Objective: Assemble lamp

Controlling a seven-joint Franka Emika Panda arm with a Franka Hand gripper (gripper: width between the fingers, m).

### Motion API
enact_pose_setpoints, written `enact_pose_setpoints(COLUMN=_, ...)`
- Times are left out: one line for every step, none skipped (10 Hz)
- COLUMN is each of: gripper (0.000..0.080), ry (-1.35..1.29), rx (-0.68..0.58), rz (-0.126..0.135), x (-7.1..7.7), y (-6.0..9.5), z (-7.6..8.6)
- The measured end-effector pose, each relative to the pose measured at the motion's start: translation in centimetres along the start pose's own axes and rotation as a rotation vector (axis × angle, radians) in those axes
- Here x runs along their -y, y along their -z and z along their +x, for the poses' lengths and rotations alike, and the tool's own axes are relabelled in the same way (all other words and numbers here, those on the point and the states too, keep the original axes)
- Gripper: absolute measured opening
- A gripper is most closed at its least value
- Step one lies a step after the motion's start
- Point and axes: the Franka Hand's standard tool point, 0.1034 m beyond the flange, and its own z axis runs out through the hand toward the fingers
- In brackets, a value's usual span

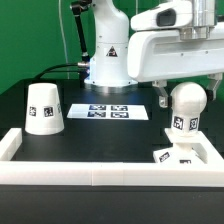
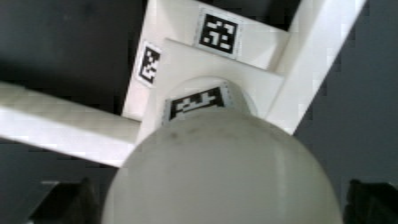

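Note:
The white ball-topped bulb (image 1: pixel 185 108) stands upright on the flat angular base (image 1: pixel 184 155), in the frame's corner at the exterior view's right. My gripper (image 1: pixel 186 95) hangs over the bulb with a dark finger on each side of its ball. In the wrist view the bulb (image 2: pixel 214 165) fills the middle. The fingers (image 2: pixel 64 200) sit at the outer edges with a small gap to the bulb, so the gripper (image 2: pixel 214 205) is open around it. The base (image 2: pixel 217 35) shows its tags beyond the bulb. The tapered shade (image 1: pixel 44 108) stands mouth-down at the exterior view's left.
The marker board (image 1: pixel 108 111) lies flat in the middle of the black table. The long white border frame (image 1: pixel 90 170) runs along the front and both sides, and its bars show in the wrist view (image 2: pixel 54 120). The arm's white pedestal (image 1: pixel 108 65) stands behind.

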Motion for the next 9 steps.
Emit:
enact_pose_setpoints(gripper=0.0698, ry=0.115, rx=0.002, rz=-0.015, x=0.20, y=0.02, z=0.14)
enact_pose_setpoints(gripper=0.0698, ry=0.250, rx=0.009, rz=-0.024, x=0.32, y=-0.04, z=0.15)
enact_pose_setpoints(gripper=0.0698, ry=0.370, rx=0.019, rz=-0.030, x=0.31, y=-0.14, z=0.17)
enact_pose_setpoints(gripper=0.0698, ry=0.442, rx=0.023, rz=-0.032, x=0.23, y=-0.18, z=0.26)
enact_pose_setpoints(gripper=0.0698, ry=0.509, rx=0.026, rz=-0.036, x=0.05, y=-0.20, z=0.19)
enact_pose_setpoints(gripper=0.0698, ry=0.560, rx=0.029, rz=-0.037, x=-0.10, y=-0.22, z=0.14)
enact_pose_setpoints(gripper=0.0698, ry=0.589, rx=0.030, rz=-0.037, x=-0.18, y=-0.23, z=0.11)
enact_pose_setpoints(gripper=0.0698, ry=0.707, rx=0.040, rz=-0.046, x=-0.38, y=-0.25, z=0.10)
enact_pose_setpoints(gripper=0.0698, ry=0.823, rx=0.053, rz=-0.057, x=-0.50, y=-0.36, z=0.27)
